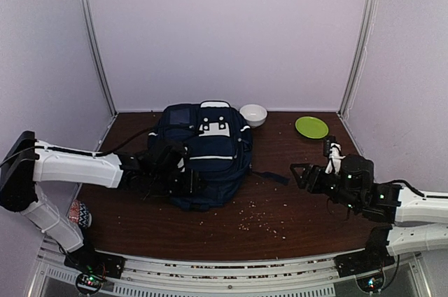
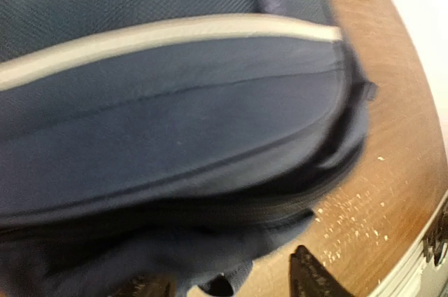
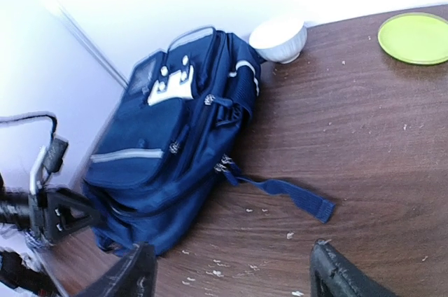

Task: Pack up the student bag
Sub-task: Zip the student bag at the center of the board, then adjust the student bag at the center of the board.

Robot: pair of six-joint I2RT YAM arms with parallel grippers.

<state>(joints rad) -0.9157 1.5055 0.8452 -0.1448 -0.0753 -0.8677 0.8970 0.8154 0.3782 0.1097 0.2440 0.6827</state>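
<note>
While the student bag [image 1: 210,144] is lying slumped just left of centre on the table [image 1: 280,202], the left gripper [image 1: 187,179] at its near edge and the right gripper [image 1: 297,176] are both holding nothing, jaws spread; soft, bulky fabric is probably favouring its top handle [image 3: 190,32].

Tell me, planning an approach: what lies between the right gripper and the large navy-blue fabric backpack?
Right wrist view: the backpack trails a dark strap there, among pale crumbs on brown wooden table.

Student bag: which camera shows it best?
Right wrist: the student bag shows almost whole there, strap included. Top external has it partly hidden by the left gripper; left wrist gives only a blurred close-up of one side.
</note>
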